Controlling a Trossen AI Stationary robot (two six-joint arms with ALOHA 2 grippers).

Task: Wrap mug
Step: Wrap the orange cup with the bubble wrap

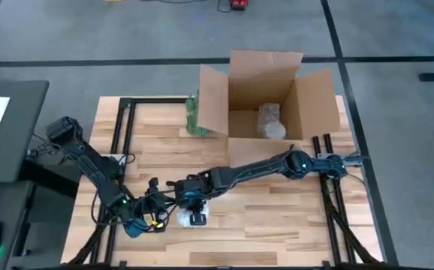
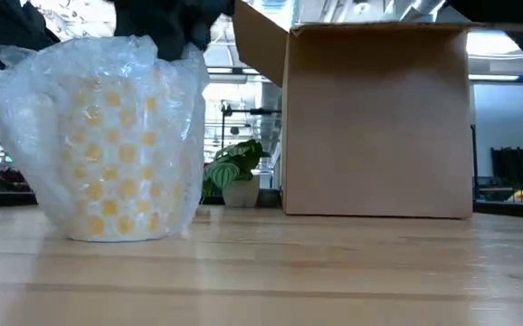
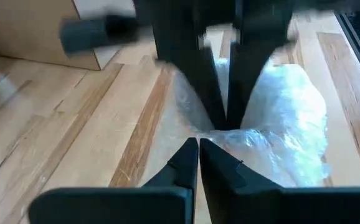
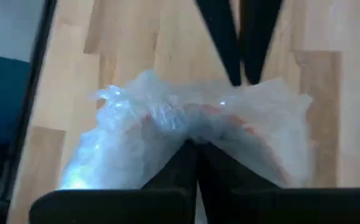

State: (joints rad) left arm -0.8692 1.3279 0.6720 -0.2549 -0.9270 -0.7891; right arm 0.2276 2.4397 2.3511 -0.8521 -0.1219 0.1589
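The mug (image 2: 108,145), white with yellow squares, stands upright on its base near the table's front edge. Clear bubble wrap (image 2: 26,109) covers it all round and is gathered over its top. My left gripper (image 3: 198,149) and my right gripper (image 4: 195,152) are both shut on that gathered wrap, tips almost meeting over the mug. From above, the bundle (image 1: 183,218) shows below my right gripper (image 1: 196,216), with my left gripper (image 1: 170,217) just to its left. The mug's rim and handle are hidden by the wrap. My left gripper pinches the gathered bubble wrap (image 3: 186,132) over the mug's top between its two fingers, coming slanting from the table's left. Several crumpled layers bunch there. The mug stays standing on the table. My right gripper pinches the same bunch of bubble wrap (image 4: 189,134) between its two fingers, from the opposite side, its tips facing my left gripper's fingers (image 4: 242,50). The wrap spreads out to both sides of the fingers. The mug rests on the table below.
An open cardboard box (image 1: 266,97) stands at the far middle of the table with a wrapped bundle (image 1: 271,121) inside. A small green plant (image 1: 194,112) stands at its left. Black frame rails (image 1: 119,142) run along the table's left and right sides.
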